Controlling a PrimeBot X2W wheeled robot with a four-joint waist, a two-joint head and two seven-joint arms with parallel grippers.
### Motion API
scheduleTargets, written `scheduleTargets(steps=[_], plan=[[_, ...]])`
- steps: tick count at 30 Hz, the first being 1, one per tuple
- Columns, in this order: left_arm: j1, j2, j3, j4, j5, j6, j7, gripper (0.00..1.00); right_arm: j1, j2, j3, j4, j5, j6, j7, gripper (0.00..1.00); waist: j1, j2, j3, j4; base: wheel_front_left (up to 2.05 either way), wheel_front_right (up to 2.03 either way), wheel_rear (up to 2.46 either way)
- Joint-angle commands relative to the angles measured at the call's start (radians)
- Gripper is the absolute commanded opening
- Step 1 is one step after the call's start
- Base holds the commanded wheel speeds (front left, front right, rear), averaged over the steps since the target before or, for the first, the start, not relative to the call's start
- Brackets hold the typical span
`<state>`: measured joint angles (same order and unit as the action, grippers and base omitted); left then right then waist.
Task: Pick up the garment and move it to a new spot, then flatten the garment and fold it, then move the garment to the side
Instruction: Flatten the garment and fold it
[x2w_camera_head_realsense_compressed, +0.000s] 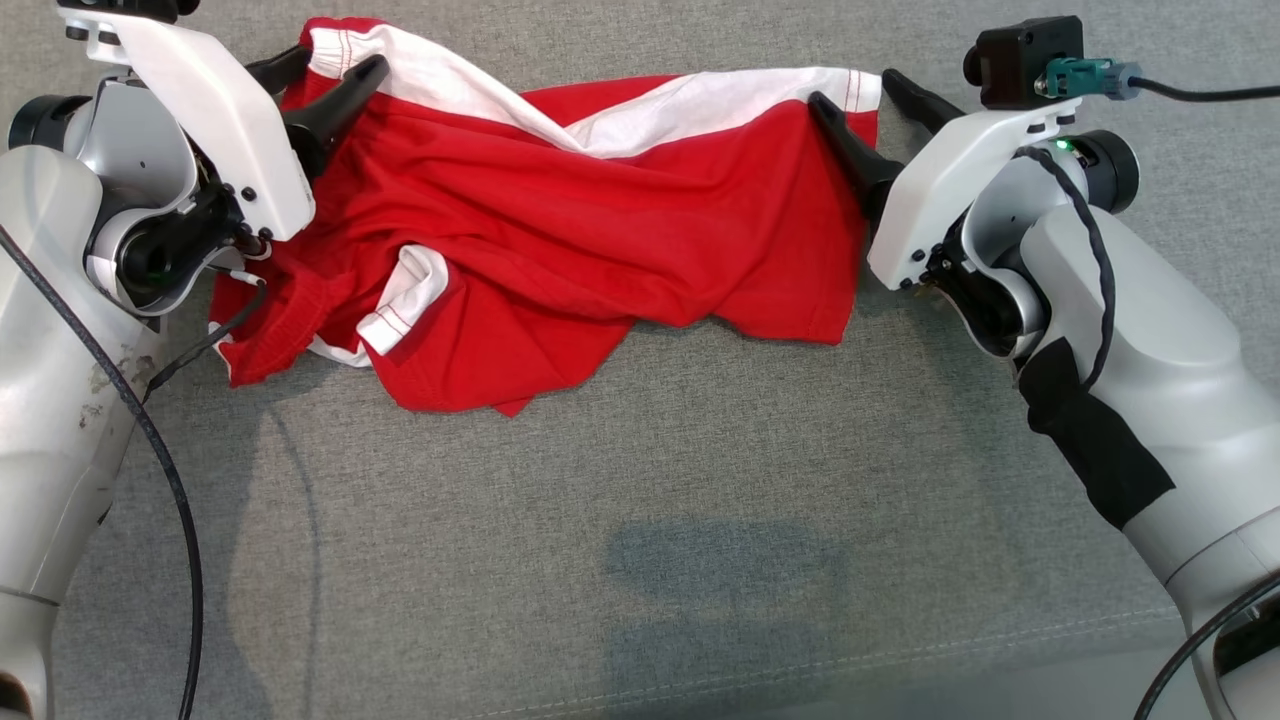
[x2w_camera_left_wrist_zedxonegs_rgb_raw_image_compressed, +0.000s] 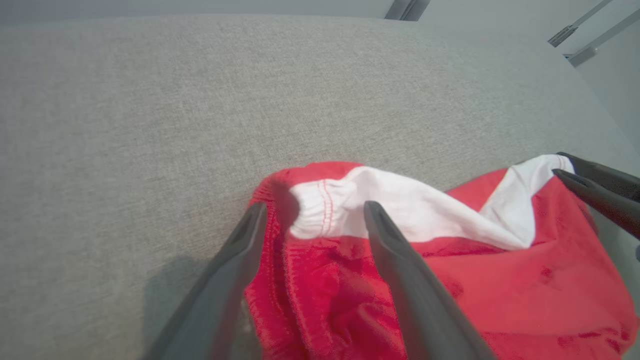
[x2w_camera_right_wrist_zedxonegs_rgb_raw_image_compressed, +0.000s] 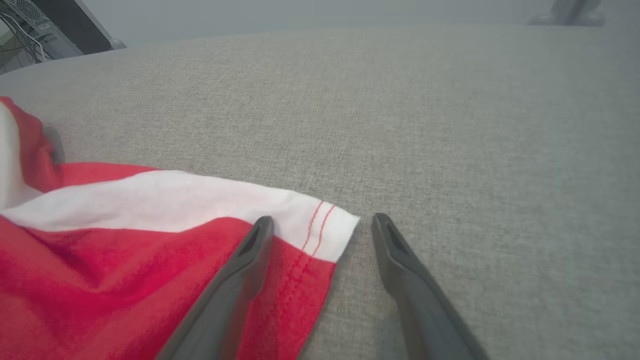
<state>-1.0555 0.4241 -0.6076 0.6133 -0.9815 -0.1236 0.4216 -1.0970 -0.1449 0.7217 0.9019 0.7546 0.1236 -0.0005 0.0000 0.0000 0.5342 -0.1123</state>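
So the garment (x2w_camera_head_realsense_compressed: 600, 230) is a thin red knit thing with a white band (x2w_camera_head_realsense_compressed: 720, 100) along one edge. The white has red double stitching at the hems, and a small white cuff (x2w_camera_head_realsense_compressed: 410, 290) is flipped up in the middle of the wrinkles. There's a ribbed red edge bunched up at its left end. I honestly can't tell if it's a shirt or shorts. It's rumpled, not flat, with deep folds running through it.

It's lying on a grey woven cushion (x2w_camera_head_realsense_compressed: 700, 480) with a coarse, flat weave, up at the cushion's far side and well away from the stitched seam (x2w_camera_head_realsense_compressed: 900, 650) near the front edge. Its long axis runs left to right across the cushion, and the white band is on the edge facing the cushion's far side.

Left gripper (x2w_camera_head_realsense_compressed: 345, 57) is spread wide at the garment's far left corner. In the wrist cam the gripper (x2w_camera_left_wrist_zedxonegs_rgb_raw_image_compressed: 315, 205) has one finger just outside the red edge and the other over the red cloth, with the white hem between them and nothing pinched.

Right gripper (x2w_camera_head_realsense_compressed: 850, 85) has the same deal at the far right corner, jaws apart. Up close (x2w_camera_right_wrist_zedxonegs_rgb_raw_image_compressed: 323, 217), one finger is over the red cloth and the other over bare cushion, with the white corner sitting in the gap.
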Motion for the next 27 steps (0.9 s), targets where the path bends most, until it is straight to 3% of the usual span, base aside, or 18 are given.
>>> scheduleTargets(steps=[1,2,3,4,5,10,15,20,24,27], plan=[[-0.046,0.038,0.023,-0.015,-0.01,-0.007,-0.004,1.0,-0.004,0.01,0.012,-0.003,0.017,0.007,-0.005,1.0,0.0,0.0,0.002,0.003,0.0,0.0,0.0],[-0.049,0.037,0.019,-0.014,-0.013,-0.007,-0.006,1.0,-0.009,0.01,0.02,0.002,0.024,0.007,-0.008,1.0,0.0,0.0,0.004,0.005,0.0,0.0,0.0],[-0.052,0.037,0.015,-0.009,-0.015,-0.007,-0.007,0.88,-0.013,0.01,0.027,0.008,0.031,0.007,-0.012,1.0,0.0,0.0,0.005,0.006,0.0,0.0,0.0],[-0.055,0.037,0.012,-0.004,-0.016,-0.007,-0.009,0.44,-0.016,0.012,0.032,0.013,0.042,0.007,-0.014,0.4,0.0,0.0,0.006,0.007,0.0,0.0,0.0],[-0.055,0.035,0.011,-0.001,-0.026,-0.007,-0.006,0.0,-0.018,0.012,0.037,0.021,0.052,0.007,-0.012,0.0,0.0,0.0,0.006,0.007,0.0,0.0,0.0],[-0.061,0.045,0.001,-0.024,-0.047,-0.007,-0.031,0.0,-0.012,-0.013,0.064,0.017,0.085,0.007,-0.059,0.0,0.0,0.0,0.002,0.012,0.0,0.0,0.0],[-0.041,0.076,-0.011,-0.097,-0.056,-0.007,-0.066,0.0,0.052,-0.079,0.087,-0.062,0.128,0.007,-0.14,0.0,0.0,0.0,-0.02,0.023,0.0,0.0,0.0],[0.05,0.134,-0.01,-0.278,-0.102,-0.007,-0.064,0.0,0.198,-0.229,0.096,-0.268,0.195,0.007,-0.186,0.0,0.0,0.0,-0.052,0.036,0.0,0.0,0.0],[0.152,0.216,0.002,-0.482,-0.162,0.037,0.008,0.0,0.309,-0.389,0.045,-0.473,0.252,0.007,-0.154,0.0,0.0,0.0,-0.061,0.038,0.0,0.0,0.0],[0.152,0.23,0.044,-0.532,-0.243,0.064,0.049,0.0,0.271,-0.415,0.0,-0.553,0.31,0.007,-0.048,0.0,0.0,0.0,-0.068,0.03,0.0,0.0,0.0]])
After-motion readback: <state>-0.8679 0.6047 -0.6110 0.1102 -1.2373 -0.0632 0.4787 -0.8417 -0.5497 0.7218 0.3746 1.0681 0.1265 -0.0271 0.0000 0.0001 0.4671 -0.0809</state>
